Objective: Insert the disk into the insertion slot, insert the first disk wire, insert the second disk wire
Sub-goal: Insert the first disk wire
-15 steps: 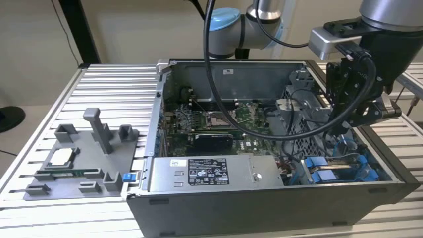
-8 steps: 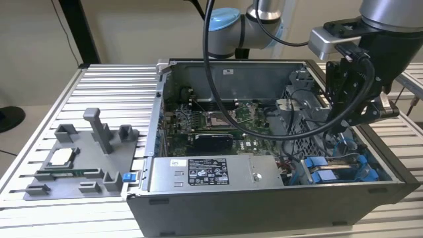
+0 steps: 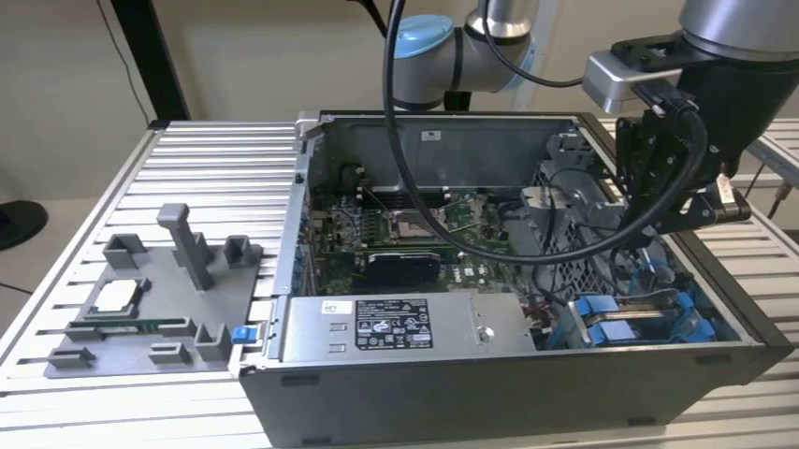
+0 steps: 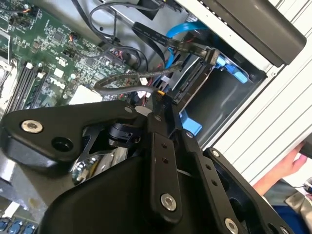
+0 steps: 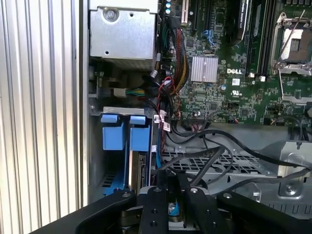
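Ribbed worktop (image 3: 187,150) holds an open computer case (image 3: 500,393): disk (image 5: 140,171) apparently seated in the insertion slot (image 4: 224,97), wires (image 4: 165,41) unconfirmed, end effector (image 5: 170,190) grip impossible to tell.

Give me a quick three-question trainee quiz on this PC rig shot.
1. True or false: the gripper is above the open computer case.
2. What sits on the exterior view's left of the case? A grey fixture tray, B keyboard, C monitor.
3. What colour is the motherboard?
Key: 1 true; 2 A; 3 green.
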Robot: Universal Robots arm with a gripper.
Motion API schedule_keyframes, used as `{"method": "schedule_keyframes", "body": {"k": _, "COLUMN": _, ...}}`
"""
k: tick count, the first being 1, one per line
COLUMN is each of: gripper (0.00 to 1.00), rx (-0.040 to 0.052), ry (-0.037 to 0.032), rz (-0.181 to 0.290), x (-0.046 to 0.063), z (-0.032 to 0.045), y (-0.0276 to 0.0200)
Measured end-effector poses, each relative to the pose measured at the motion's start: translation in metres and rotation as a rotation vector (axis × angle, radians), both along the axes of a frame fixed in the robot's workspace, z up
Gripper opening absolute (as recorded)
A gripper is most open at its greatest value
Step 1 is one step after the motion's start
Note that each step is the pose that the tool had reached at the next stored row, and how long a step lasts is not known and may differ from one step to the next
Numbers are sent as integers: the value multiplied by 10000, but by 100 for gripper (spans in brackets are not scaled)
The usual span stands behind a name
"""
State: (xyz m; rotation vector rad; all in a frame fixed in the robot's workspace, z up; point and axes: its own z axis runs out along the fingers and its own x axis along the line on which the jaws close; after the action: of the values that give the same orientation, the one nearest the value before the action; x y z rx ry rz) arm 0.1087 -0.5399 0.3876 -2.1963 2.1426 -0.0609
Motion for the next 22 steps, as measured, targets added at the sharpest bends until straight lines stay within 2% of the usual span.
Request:
{"method": "schedule_keyframes", "body": {"k": 5, "gripper": 0, "rx": 18, "ry": 0, "rz": 2, "x": 6, "z": 0, "y": 0}}
{"method": "schedule_keyframes", "body": {"k": 15, "gripper": 0, "rx": 17, "ry": 0, "rz": 0, "x": 114, "z": -13, "y": 0}}
{"method": "schedule_keyframes", "body": {"k": 22, "gripper": 0, "rx": 17, "ry": 0, "rz": -2, "x": 143, "z": -40, "y": -12}}
